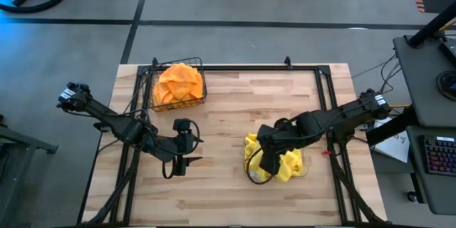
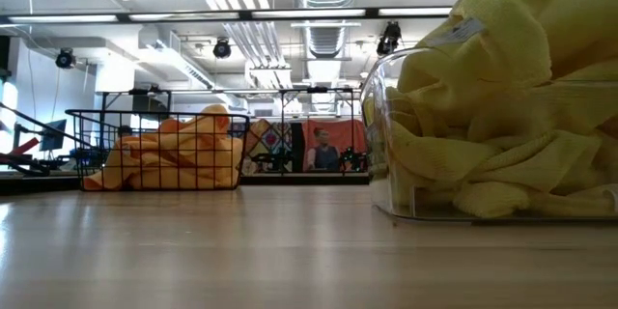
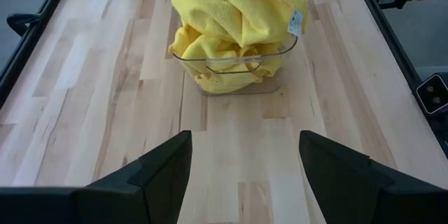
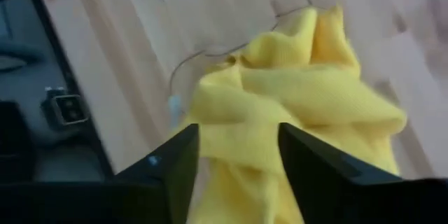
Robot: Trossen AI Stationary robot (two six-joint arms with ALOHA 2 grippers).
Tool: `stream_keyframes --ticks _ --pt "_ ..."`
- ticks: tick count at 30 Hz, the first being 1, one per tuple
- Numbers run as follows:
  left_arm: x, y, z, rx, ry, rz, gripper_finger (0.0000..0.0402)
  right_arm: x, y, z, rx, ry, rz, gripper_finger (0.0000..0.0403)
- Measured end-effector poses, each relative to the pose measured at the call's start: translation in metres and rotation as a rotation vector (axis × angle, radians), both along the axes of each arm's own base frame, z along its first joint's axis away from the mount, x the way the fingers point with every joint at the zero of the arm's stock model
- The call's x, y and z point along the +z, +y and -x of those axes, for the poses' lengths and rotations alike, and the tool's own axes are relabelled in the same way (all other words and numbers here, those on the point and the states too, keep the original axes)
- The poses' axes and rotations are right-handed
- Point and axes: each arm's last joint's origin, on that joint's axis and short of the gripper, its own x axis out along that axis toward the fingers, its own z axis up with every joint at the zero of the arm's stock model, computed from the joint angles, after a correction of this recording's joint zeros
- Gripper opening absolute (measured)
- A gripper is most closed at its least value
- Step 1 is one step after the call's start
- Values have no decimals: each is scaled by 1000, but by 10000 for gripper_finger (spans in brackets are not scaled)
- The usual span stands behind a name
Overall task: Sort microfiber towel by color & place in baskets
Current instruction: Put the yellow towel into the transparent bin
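Several yellow towels (image 4: pixel 294 112) under right gripper (image 4: pixel 238 161)

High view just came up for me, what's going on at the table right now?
Sorting looks nearly done. The right claw hangs open directly over the clear bin, which is heaped with yellow towels; yellow towel shows between its fingers. The wire basket at the far left holds the orange towels. The left claw waits open above bare tabletop, holding nothing.
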Motion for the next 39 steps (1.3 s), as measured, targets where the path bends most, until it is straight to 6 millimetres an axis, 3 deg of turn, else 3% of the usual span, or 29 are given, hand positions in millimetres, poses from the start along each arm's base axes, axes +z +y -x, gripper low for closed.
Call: stream_keyframes --ticks 9,21,28,34,39 --pt "0 0 0 0 1 0 247 -54 6 -21 125 226 103 19" --pt "0 0 0 0 1 0 247 -120 -3 -43 185 359 187 9" --pt "0 0 0 0 3 -2 247 -141 -7 -46 213 342 192 9" --pt "0 0 0 0 4 -2 247 -143 -9 -44 207 322 196 9" --pt "0 0 0 0 1 0 247 -129 -10 -41 205 339 209 9"
